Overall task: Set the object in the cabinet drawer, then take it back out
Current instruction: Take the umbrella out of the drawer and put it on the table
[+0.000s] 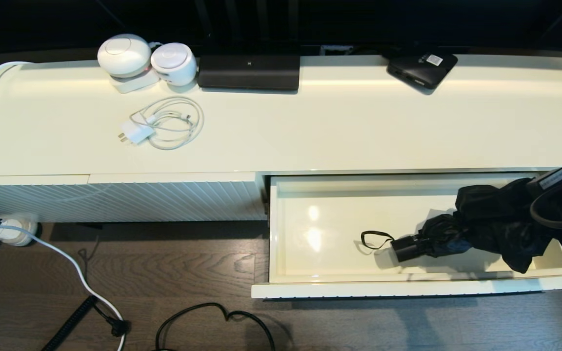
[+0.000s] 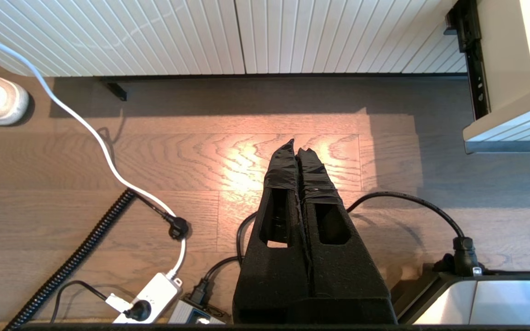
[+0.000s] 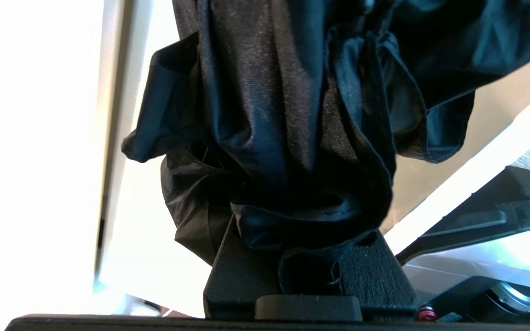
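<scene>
The black folding umbrella (image 1: 486, 226) lies inside the open cabinet drawer (image 1: 310, 280), toward its right end, with its short cylindrical handle (image 1: 406, 247) pointing left and the thin wrist loop (image 1: 374, 240) trailing further left onto the glossy cream floor of the drawer. Its loose fabric is bunched up toward the right, where the right gripper (image 3: 311, 271) reaches into the drawer from the right edge of the scene. In the right wrist view the gripper's dark fingers (image 3: 366, 271) are clamped on a fold of the umbrella's fabric (image 3: 292, 138), which fills most of that view. The drawer is pulled well out toward the near side, its ribbed front facing the wooden floor (image 1: 188, 273). To the left of the drawer is the ribbed cream panel (image 1: 115, 200) of the cabinet. On the cabinet top (image 1: 359, 126) sit two white rounded devices (image 1: 147, 58) at the far left, a coiled white charger cable (image 1: 164, 122) just nearer, a wide black rectangular device (image 1: 249, 71) along the far edge, and a flat black box with a white label (image 1: 422, 68) further right. The left gripper (image 2: 298, 151) hangs low over the floor in front of the ribbed panel, fingers pressed together and holding nothing, with black and white cables (image 2: 108, 151) lying around it.
</scene>
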Controlling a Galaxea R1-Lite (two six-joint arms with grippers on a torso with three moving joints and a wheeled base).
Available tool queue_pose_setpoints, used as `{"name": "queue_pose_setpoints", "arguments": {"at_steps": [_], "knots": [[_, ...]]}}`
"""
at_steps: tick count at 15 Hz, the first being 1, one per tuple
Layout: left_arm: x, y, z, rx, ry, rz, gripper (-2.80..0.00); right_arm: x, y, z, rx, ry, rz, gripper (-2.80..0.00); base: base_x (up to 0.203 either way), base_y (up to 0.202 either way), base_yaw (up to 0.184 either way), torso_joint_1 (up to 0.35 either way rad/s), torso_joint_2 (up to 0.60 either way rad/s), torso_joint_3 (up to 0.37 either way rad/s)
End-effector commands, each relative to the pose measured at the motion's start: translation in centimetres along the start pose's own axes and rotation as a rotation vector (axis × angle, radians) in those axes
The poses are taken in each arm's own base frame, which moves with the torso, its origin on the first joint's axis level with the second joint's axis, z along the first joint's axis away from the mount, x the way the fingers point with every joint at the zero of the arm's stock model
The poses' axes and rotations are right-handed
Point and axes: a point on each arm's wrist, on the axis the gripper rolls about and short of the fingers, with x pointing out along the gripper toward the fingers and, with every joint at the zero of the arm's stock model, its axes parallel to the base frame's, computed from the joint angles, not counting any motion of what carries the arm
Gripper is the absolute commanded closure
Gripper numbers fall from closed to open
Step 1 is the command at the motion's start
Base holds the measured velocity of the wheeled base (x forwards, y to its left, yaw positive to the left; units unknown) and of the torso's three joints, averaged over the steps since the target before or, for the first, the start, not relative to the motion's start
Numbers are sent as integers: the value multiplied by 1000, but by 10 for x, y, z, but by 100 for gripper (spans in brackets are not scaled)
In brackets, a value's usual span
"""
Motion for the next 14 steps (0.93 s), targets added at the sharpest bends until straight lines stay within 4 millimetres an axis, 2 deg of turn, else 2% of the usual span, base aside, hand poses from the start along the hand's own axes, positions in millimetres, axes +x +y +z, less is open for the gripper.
{"name": "queue_pose_setpoints", "arguments": {"at_steps": [1,3,8,14], "knots": [[0,0,0,0,1,0,0,-8,1,1,8,-6,22,0,0,0,0,0,0,0],[0,0,0,0,1,-1,0,-17,3,3,11,-14,52,0,0,0,0,0,0,0],[0,0,0,0,1,0,0,-62,10,10,20,-38,132,0,0,0,0,0,0,0],[0,0,0,0,-1,0,0,-74,20,16,20,-59,171,0,0,0,0,0,0,0]]}}
